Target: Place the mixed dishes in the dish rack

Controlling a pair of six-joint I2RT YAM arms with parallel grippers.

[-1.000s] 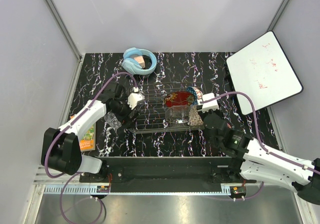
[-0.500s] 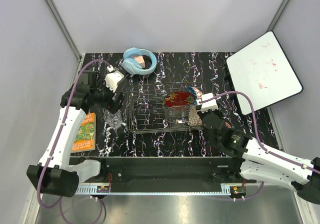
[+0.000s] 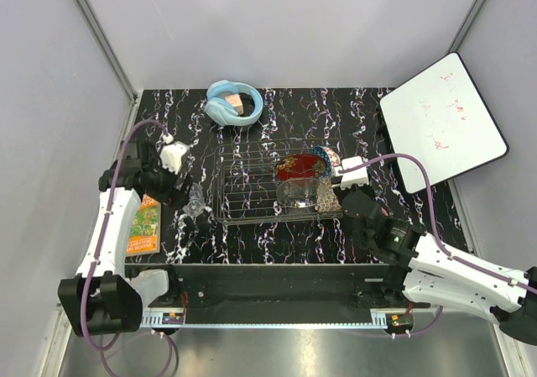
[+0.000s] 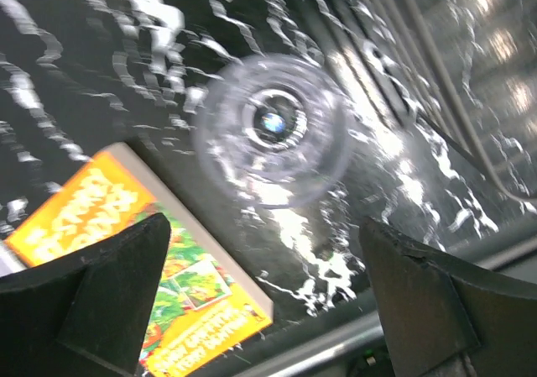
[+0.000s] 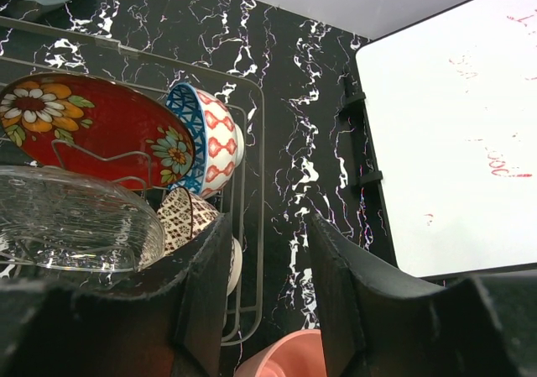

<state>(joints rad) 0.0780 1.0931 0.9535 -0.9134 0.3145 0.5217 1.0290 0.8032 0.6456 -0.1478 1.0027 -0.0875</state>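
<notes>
**Left tool** [image 4: 264, 222]: released, jaws at full spread, nothing between them. The clear tumbler [image 4: 270, 129] stands on the black marbled surface [image 4: 67, 75] just ahead of the fingertips, seen end-on down its axis. It is outside the dish rack [image 3: 243, 184], whose wires run close past one finger. An orange book [image 4: 197, 289] lies under the other finger.

**Right tool** [image 5: 268, 226]: part-closed. The pink plastic cup [image 5: 281, 358] is below and beyond its fingers and is not gripped; only the rim shows at the frame edge. Ahead of this tool, at the end of the rack nearest it, are the red floral plate [image 5: 92, 129], the blue patterned bowl [image 5: 210, 138], the beige lattice-patterned bowl [image 5: 183, 217] and the clear glass bowl [image 5: 67, 222].

**Risks**
- The tumbler is smooth, clear and light. A finger coming down off-centre could tip it or push it against the rack wires.
- Rack on one side and book on the other leave the left fingers little room. A finger could catch either one and spoil the closure.
- The rack end ahead of the right tool is crowded. A cup let go there could strike the lattice bowl or glass bowl, or drop outside the rim.

**Writing**
- The book cover carries yellow lettering, too blurred to read.
- The whiteboard [image 5: 453, 133], beyond the right tool's outer finger, shows faint red scribbles, not legible.
- No brand marks seen.
</notes>
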